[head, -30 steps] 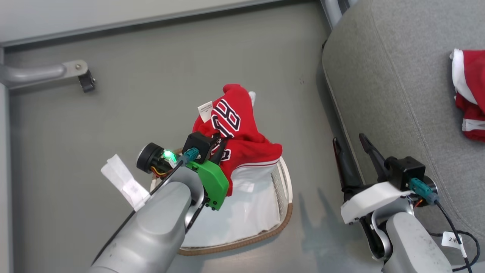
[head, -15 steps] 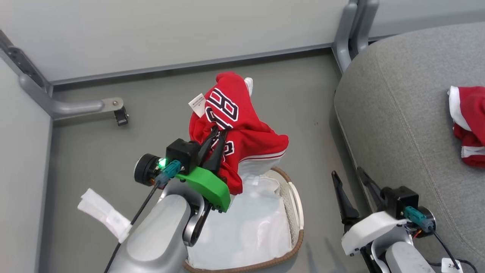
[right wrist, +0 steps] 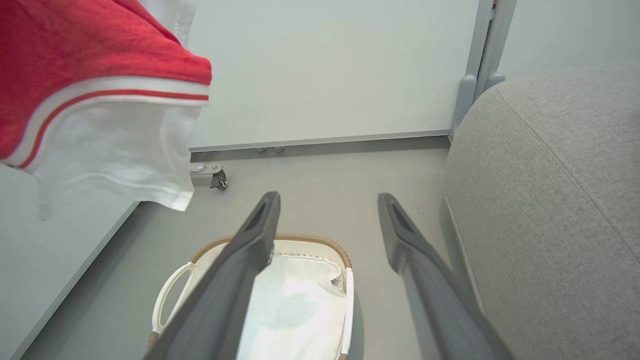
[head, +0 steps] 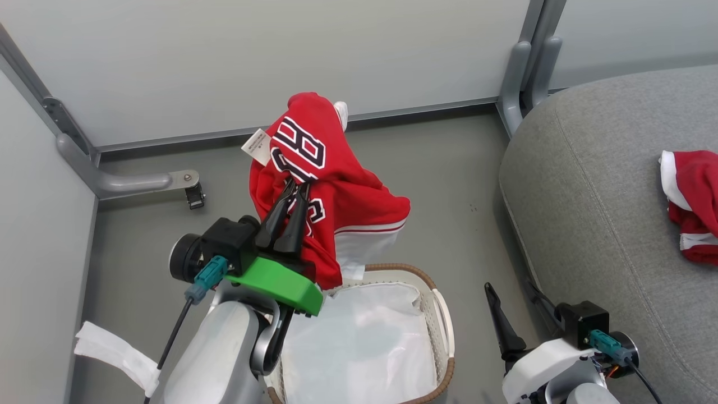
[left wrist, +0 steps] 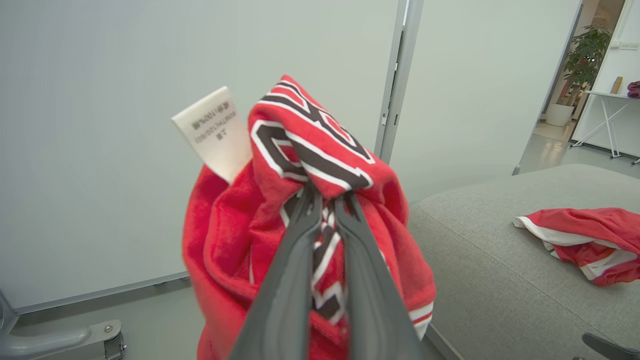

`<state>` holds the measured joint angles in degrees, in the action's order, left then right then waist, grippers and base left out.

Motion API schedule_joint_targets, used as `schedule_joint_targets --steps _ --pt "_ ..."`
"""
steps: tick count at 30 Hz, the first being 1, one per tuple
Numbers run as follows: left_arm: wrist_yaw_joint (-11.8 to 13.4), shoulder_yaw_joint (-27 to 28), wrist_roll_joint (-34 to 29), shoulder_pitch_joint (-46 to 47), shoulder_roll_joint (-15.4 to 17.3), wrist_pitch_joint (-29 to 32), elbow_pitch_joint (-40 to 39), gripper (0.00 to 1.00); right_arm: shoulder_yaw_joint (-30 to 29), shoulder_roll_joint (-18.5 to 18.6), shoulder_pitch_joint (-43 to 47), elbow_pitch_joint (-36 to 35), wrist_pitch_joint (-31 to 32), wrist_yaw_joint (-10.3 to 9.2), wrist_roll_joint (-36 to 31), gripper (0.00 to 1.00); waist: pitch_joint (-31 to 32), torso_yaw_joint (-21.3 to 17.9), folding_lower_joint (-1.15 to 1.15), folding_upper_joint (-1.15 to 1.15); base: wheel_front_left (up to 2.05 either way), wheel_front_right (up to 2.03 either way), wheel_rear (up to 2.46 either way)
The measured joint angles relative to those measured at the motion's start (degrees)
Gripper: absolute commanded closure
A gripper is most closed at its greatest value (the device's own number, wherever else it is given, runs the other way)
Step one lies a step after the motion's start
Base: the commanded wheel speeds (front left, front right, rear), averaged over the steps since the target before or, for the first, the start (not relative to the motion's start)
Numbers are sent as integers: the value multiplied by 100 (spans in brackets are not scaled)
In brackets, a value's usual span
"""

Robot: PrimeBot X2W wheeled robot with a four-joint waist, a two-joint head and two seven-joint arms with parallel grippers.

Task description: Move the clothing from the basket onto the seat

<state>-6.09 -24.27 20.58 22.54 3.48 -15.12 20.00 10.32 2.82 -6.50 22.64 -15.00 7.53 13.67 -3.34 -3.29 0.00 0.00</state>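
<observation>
**Lettered jersey hanging from our left gripper, above the basket**

Our left gripper [head: 297, 189] is pinching a fold of the red jersey [head: 342, 196]. Its two dark fingers are pressing almost together with cloth between them. In the left wrist view we are seeing those fingers [left wrist: 290, 260] clamping the fabric right at the black-and-white block lettering. The jersey is hanging in a bunch from that grip, at about 12 o'clock from the basket [head: 443, 320] in the head view. A white care label [head: 255, 147] is sticking out at the jersey's 10 o'clock. A white layer below the striped hem is trailing down at its 6 o'clock. In the right wrist view that white layer is hanging apart from the basket's woven rim.

The basket is sitting on the grey floor [head: 449, 168] at 6 o'clock of the head view, with its white liner [head: 364, 348] lying crumpled inside.

The seat [head: 589, 196] is taking up the 3 o'clock side of the head view. A second red garment [head: 693, 202] with white trim is lying crumpled on it, near the view's right edge and well apart from the held jersey.

Our right gripper [head: 507, 287] is waiting at 5 o'clock of the head view, between the basket and the seat. Its fingers are standing wide apart, and in the right wrist view we are seeing part of the basket and the floor between them.
</observation>
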Motion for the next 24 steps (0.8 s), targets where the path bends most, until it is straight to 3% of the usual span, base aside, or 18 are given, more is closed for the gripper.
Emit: schedule_joint_targets --steps 8,12,18,24 --pt "-98 85 -96 -79 -42 0 -27 100 253 3 -39 -26 0 0 -11 0 -18 2 0 0 0 0 0" --pt "-105 45 -102 -71 -51 0 15 100 738 -1 -442 -136 0 0 -111 0 -51 12 0 0 0 0 0" --pt "-123 -194 -93 -1 -57 0 110 100 1847 414 -1484 -46 0 0 93 0 -129 60 0 0 0 0 0" --pt "-123 -444 57 141 -62 0 145 100 3394 958 -2794 471 0 0 1045 0 -202 168 0 0 0 0 0"
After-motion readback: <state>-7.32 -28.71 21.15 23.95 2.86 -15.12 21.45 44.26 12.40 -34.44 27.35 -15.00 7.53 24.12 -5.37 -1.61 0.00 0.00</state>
